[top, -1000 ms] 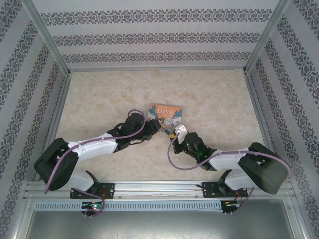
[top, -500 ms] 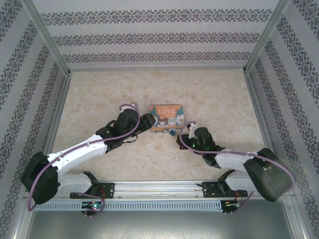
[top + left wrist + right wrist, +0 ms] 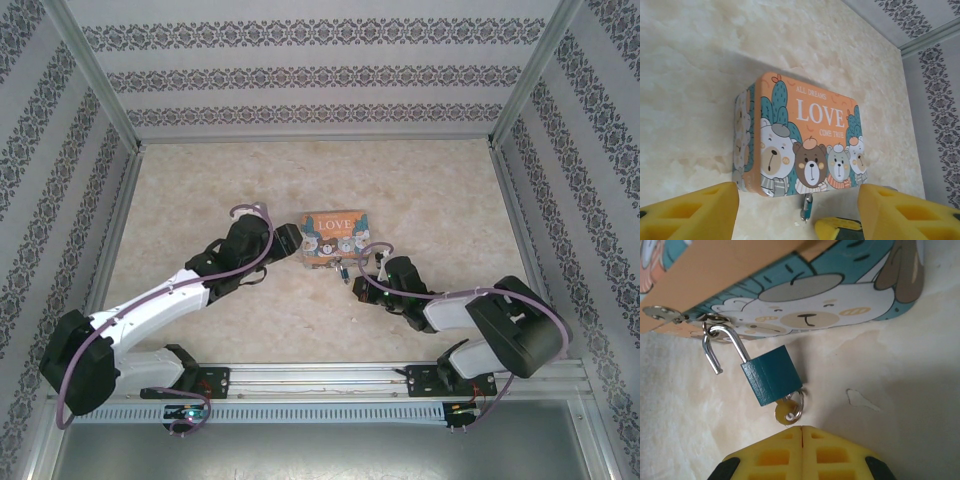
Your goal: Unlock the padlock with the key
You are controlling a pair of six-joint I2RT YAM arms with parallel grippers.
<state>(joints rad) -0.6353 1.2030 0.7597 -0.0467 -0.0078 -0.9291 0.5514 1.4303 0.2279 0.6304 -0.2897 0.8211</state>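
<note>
1. Shut tight, the right gripper (image 3: 801, 440) has its two yellow pads pressed flat against each other with nothing between them. It sits low over the marbled table (image 3: 900, 365).
2. Just beyond those pads lies the padlock (image 3: 772, 374), a small teal block resting on the table against the front edge of the orange "LOVE" tin box (image 3: 805, 295).
3. Its silver shackle (image 3: 720, 345) stands open. One leg is seated in the body, the free end is out and apart from it, and the curve hooks through the silver hasp (image 3: 714, 318) on the tin.
4. A key (image 3: 784, 414) with a yellow head sticks out of the bottom of the padlock. A small key ring (image 3: 797, 405) hangs on it, close to the pad tips. Whether the key touches them cannot be told.
5. From the overhead camera, the left gripper (image 3: 287, 243) is at the left end of the tin box, and the padlock shows as a tiny dark speck just in front of the box.
6. On the left wrist camera, its yellow fingers (image 3: 690, 212) are spread wide at the two lower corners, holding nothing, with the bear-printed lid between and beyond them.
</note>
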